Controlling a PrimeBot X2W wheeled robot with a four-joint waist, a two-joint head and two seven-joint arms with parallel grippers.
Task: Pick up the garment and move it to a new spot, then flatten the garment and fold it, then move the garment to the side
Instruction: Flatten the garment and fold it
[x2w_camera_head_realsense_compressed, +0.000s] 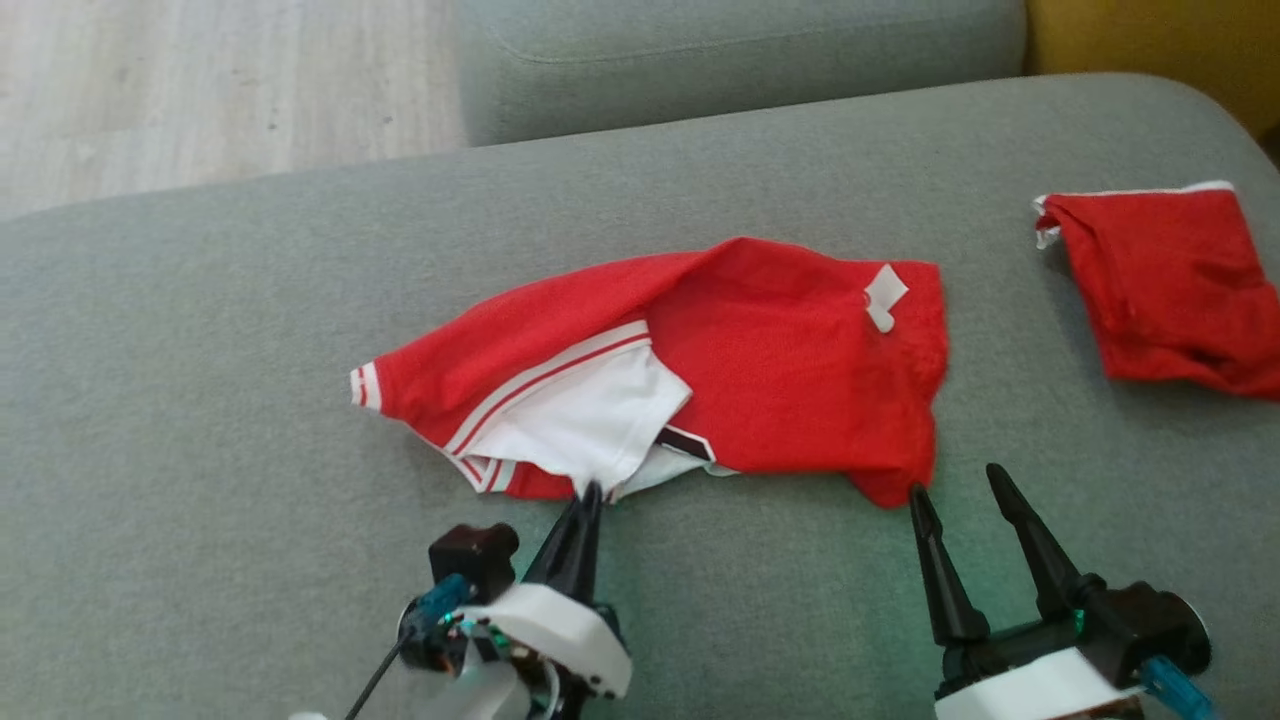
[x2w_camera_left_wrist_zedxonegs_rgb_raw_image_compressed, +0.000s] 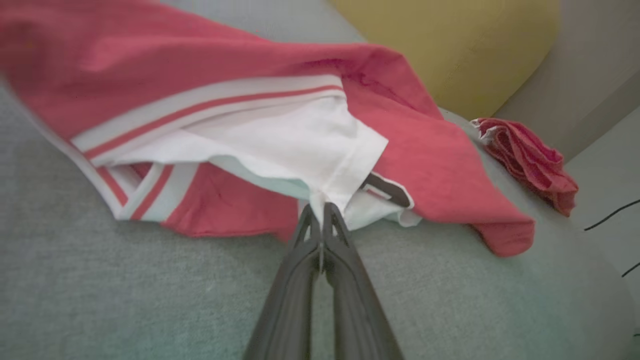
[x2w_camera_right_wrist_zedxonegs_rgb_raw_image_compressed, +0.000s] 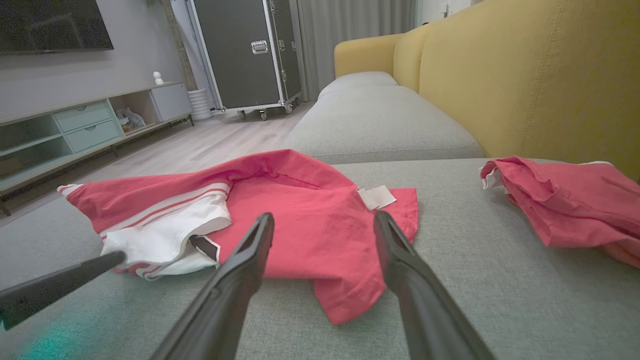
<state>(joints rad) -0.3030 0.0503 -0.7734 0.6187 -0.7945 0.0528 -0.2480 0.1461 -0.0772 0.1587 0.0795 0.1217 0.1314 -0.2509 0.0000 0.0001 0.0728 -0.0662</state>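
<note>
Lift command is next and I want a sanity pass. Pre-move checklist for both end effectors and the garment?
1. Left end effector shut on the garment at its white edge: ok.
2. Right end effector gripping: not ok, it is open by the red corner.
3. Garment flat: not ok, it is bunched and folded over itself.
4. Second red garment apart from it: ok.
5. How much cloth the left pinch holds: cannot tell.

- Mid-frame, on the sofa cushion (x2w_camera_head_realsense_compressed: 250, 330): jersey (x2w_camera_head_realsense_compressed: 800, 380).
- Far right, well apart: second garment (x2w_camera_head_realsense_compressed: 1170, 290).
- Lower left, touching the jersey's near edge: left gripper (x2w_camera_head_realsense_compressed: 590, 492).
- Lower right, just below its corner: right gripper (x2w_camera_head_realsense_compressed: 955, 480).
</note>
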